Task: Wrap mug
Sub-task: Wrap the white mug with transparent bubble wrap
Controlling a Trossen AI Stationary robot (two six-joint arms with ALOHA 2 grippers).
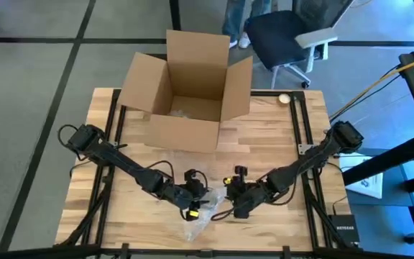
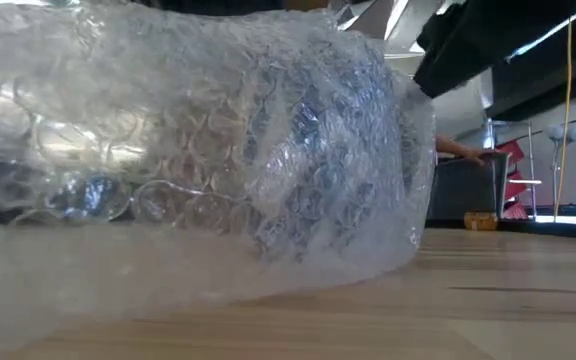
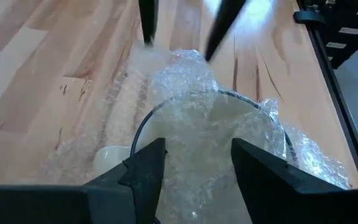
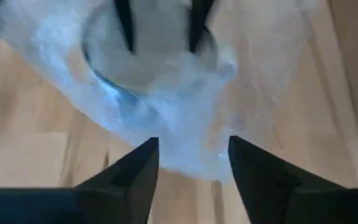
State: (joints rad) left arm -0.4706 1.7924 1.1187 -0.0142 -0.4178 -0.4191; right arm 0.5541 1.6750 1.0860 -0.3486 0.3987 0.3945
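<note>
Mug [image 3: 229, 134]: lay near the front edge of the table [image 1: 264, 144], about mid-width, betw. my two grippers. Only its dark rim and pale inside showed thru the wrap; a pale bit low beside it could've been the handle, couldn't be sure.

Bubble wrap [image 1: 196, 216]: was bunched over and round the mug, loose tail trailing toward the front edge. In the low view the bubble wrap [image 2: 198, 150] filled most of the frame and sat on the wood, so I judged the bundle was resting on the table, not lifted.

Why so placed: I read both arms as meeting at the bundle from opp. sides so one could steady it while the other tucked wrap in. Judgement only.

Left gripper [image 3: 194, 171]: was at the mug's left side, fingers apart, straddling the wrapped mug w/ wrap betw. them. I saw no clamp; contact w/ the film looked likely but I couldn't confirm it.

Right gripper [image 4: 191, 165]: was at the bundle's right side, fingers apart too, wrap and the mug rim just ahead of them. Held nothing firm that I could see. From the high view, right gripper [image 1: 239, 198] and left gripper [image 1: 192, 194] sat close tog., bundle betw.

Cardboard box [image 1: 189, 90]: stood open at the back of the table, well apart from the mug; I took it as where the wrapped mug would go, a guess.

Progress: wrap was partway on, loose, not closed.

Risk: film could've slipped off since neither gripper was pinching it.
</note>
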